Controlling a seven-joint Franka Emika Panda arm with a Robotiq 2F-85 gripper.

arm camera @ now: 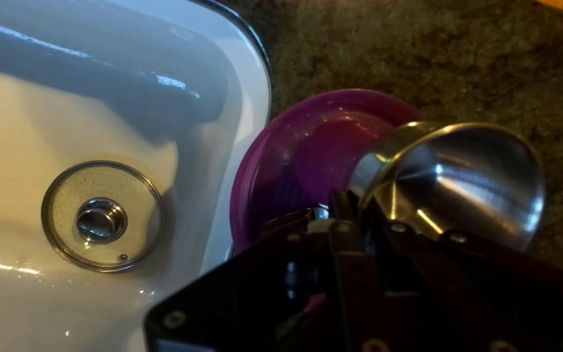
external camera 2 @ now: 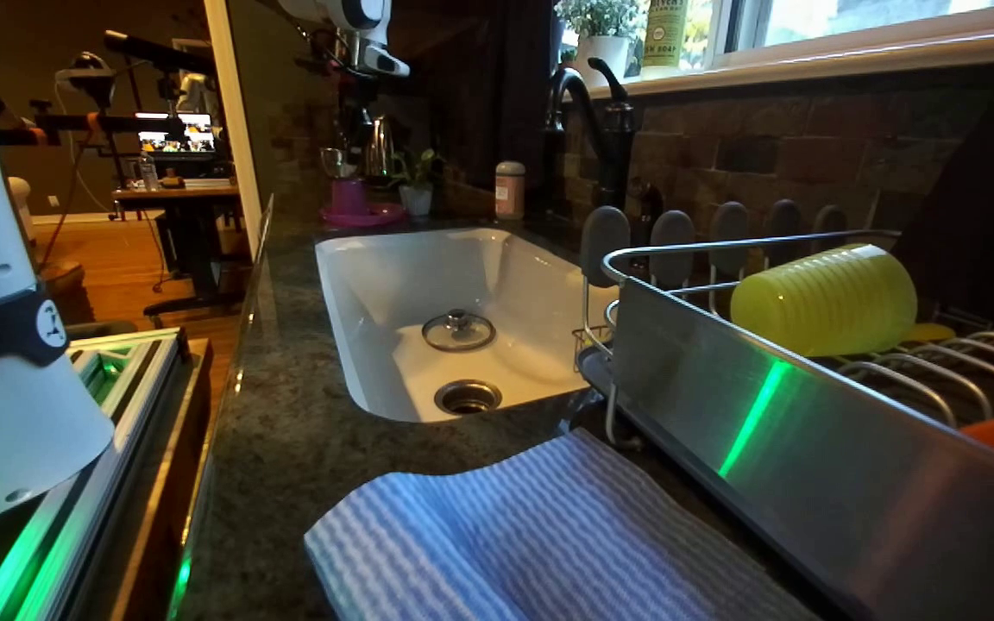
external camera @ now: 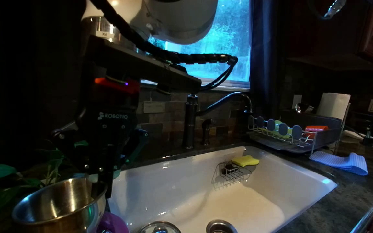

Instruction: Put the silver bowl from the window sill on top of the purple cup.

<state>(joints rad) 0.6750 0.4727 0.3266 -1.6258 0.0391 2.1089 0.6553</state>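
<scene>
The shiny silver bowl (external camera: 55,200) is off the window sill (external camera 2: 808,62) and tilted. It also shows in the wrist view (arm camera: 472,181). My gripper (external camera: 102,191) is shut on the bowl's wall at its rim, with the fingertips (arm camera: 355,203) pinching the edge nearest the sink. In an exterior view the bowl (external camera 2: 335,161) is just above the purple cup (external camera 2: 347,197); whether they touch I cannot tell. The cup stands on a purple plate (external camera 2: 385,216). In the wrist view the plate (arm camera: 247,195) shows beside the bowl; the cup is partly hidden by bowl and gripper.
The white sink (external camera: 264,194) adjoins the plate and holds a glass lid (arm camera: 100,220). A potted plant (external camera 2: 417,198) and a capped bottle (external camera 2: 510,190) stand near the plate. A dark faucet (external camera: 190,123), a dish rack (external camera: 303,139) and a striped cloth (external camera: 340,161) are farther along.
</scene>
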